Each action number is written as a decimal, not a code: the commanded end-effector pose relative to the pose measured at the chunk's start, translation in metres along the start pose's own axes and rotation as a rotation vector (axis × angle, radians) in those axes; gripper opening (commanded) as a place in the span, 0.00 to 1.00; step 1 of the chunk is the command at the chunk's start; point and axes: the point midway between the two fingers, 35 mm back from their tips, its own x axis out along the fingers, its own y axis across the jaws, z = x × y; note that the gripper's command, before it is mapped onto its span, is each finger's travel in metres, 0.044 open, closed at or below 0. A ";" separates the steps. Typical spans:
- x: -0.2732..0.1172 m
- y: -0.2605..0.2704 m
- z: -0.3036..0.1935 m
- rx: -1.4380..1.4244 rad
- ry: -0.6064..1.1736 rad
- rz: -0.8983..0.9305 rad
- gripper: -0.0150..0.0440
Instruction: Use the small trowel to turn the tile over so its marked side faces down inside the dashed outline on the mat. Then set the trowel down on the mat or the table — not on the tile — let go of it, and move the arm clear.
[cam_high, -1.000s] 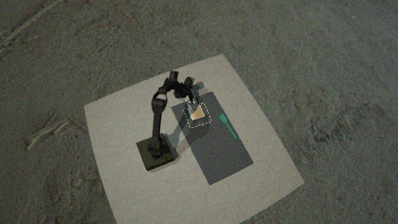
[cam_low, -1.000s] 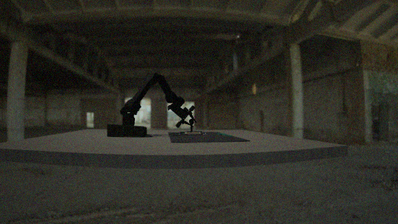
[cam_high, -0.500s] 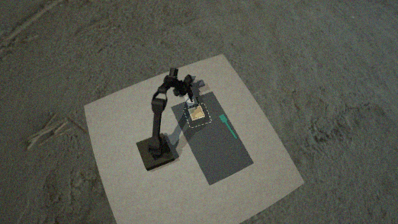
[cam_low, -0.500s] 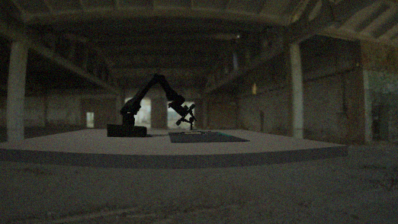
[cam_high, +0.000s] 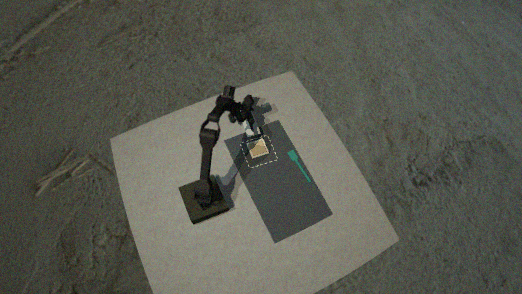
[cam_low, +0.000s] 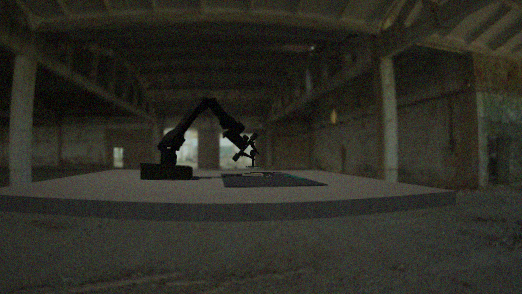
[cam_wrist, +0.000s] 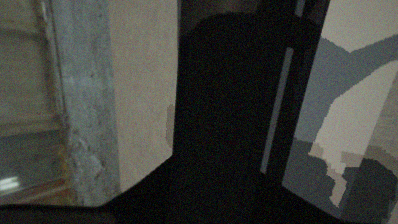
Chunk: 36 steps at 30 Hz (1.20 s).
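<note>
The tile (cam_high: 259, 149) (cam_low: 253, 174) lies inside the dashed outline (cam_high: 262, 165) on the dark mat (cam_high: 287, 205) (cam_low: 300, 182). Its upper face looks pale orange, with a darker patch at one corner. I cannot tell whether that face is the marked one. My gripper (cam_high: 248, 123) (cam_low: 252, 154) is shut on the small trowel (cam_low: 253, 162), just above and behind the tile in the top view. In the exterior view the trowel points down, with a thin flat blade a little above the mat. In the wrist view, dark shapes hide the blade and the tile.
A green flat-bladed tool (cam_high: 301, 167) lies on the mat to the right of the outline. The arm's base (cam_high: 194, 210) (cam_low: 166, 171) stands on the pale table (cam_high: 345, 200) (cam_low: 120, 192), left of the mat. The arm's shadow falls between base and mat.
</note>
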 end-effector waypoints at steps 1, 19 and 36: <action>0.017 0.019 0.028 0.048 -0.057 0.011 0.25; 0.078 0.070 0.174 0.221 -0.311 -0.002 0.25; 0.099 0.092 0.320 0.400 -0.546 0.002 0.25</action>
